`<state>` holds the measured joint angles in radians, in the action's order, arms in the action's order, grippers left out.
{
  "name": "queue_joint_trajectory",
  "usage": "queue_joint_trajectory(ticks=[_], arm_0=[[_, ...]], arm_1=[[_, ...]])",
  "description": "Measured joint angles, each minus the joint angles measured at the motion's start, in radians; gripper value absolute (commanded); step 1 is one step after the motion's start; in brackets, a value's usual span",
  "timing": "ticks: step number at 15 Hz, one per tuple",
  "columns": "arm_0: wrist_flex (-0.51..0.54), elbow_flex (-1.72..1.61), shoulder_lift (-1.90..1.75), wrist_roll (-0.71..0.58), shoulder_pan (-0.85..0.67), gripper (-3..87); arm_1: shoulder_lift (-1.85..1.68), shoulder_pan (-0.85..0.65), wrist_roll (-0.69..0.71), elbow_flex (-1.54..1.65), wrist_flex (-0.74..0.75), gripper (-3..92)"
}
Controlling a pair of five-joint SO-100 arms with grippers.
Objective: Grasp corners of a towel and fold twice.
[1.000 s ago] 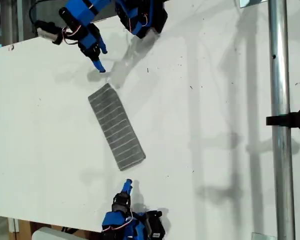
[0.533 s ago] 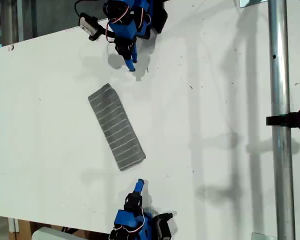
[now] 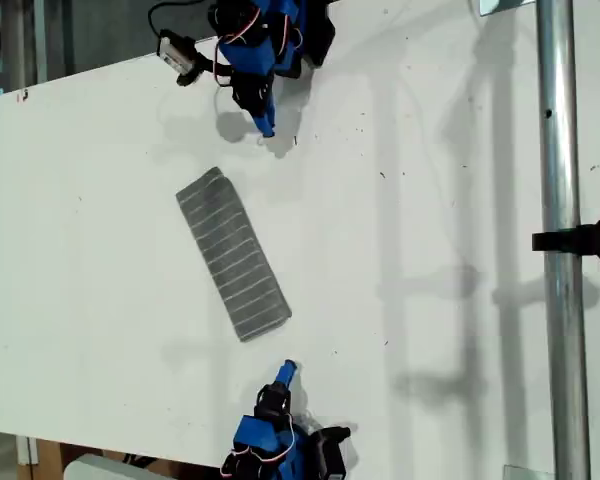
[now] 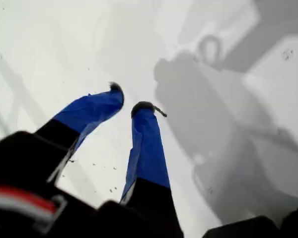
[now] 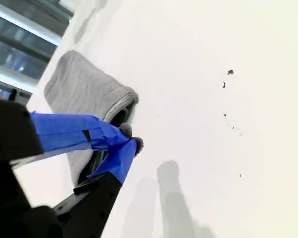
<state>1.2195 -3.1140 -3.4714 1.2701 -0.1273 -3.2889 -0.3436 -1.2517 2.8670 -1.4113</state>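
The towel (image 3: 232,252) lies folded into a long grey striped strip, slanting across the white table (image 3: 430,200). My first gripper (image 3: 267,128) hangs near the table's far edge at the top of the exterior view, apart from the towel. Its blue fingertips (image 4: 127,99) stand a narrow gap apart with nothing between them. My second gripper (image 3: 288,368) sits at the bottom of the exterior view, just short of the towel's lower end. Its tips (image 5: 131,139) touch each other and hold nothing. The towel's rounded folded end (image 5: 79,89) lies just beyond them.
A metal pole (image 3: 560,240) with a black clamp (image 3: 580,240) runs down the exterior view's right side. Both arm bases stand at the table's edges, one at the top (image 3: 280,30) and one at the bottom (image 3: 280,455) of the exterior view.
My first gripper swung from beside the towel's upper end toward the exterior view's right and back to its base. My second gripper shifted slightly right. The towel has not moved.
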Motion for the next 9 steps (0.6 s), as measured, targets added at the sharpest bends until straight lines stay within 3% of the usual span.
queue_joint_trajectory(ticks=[3, 6, 9], arm_0=[[0.000, 0.000, 0.000, 0.002, 0.000, -2.7], [0.000, 0.000, 0.000, 0.005, 0.000, -2.7], [0.000, 0.000, 0.000, 0.006, 0.000, -2.7]], arm_1=[[0.038, -0.184, 0.469, -0.152, 0.130, 39.0], [0.459, -0.252, 0.669, -0.305, 0.345, 39.6], [0.977, -0.413, 0.876, -0.583, 0.411, 40.1]])
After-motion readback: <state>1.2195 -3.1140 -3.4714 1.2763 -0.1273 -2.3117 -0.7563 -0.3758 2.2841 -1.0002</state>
